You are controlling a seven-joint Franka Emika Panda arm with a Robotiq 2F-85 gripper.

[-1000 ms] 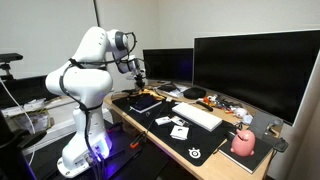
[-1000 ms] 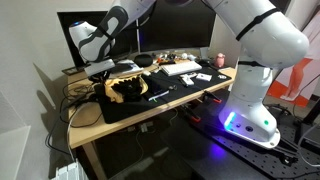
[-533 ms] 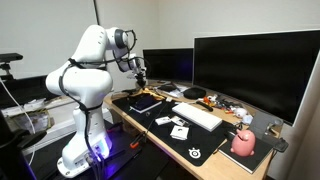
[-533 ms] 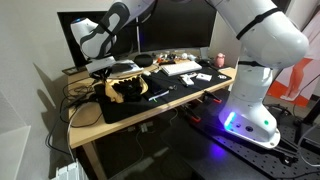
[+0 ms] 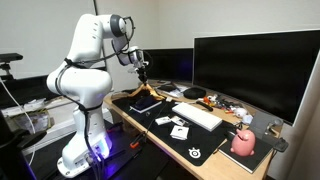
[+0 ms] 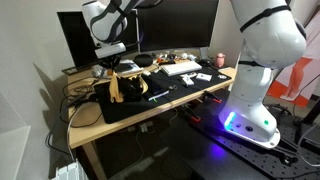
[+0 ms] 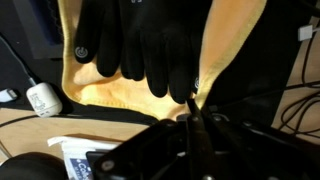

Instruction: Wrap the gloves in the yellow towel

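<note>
One yellow towel edge clamped in pincer, black gloves on it

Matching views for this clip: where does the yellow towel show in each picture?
Exterior view: the yellow towel hangs under the gripper, left of centre.
Exterior view: the towel hangs left of centre, in the upper half.
Wrist view: it spreads across the upper frame, behind the black gloves.
Shared landmark: the gripper pinching the towel's edge.
</note>
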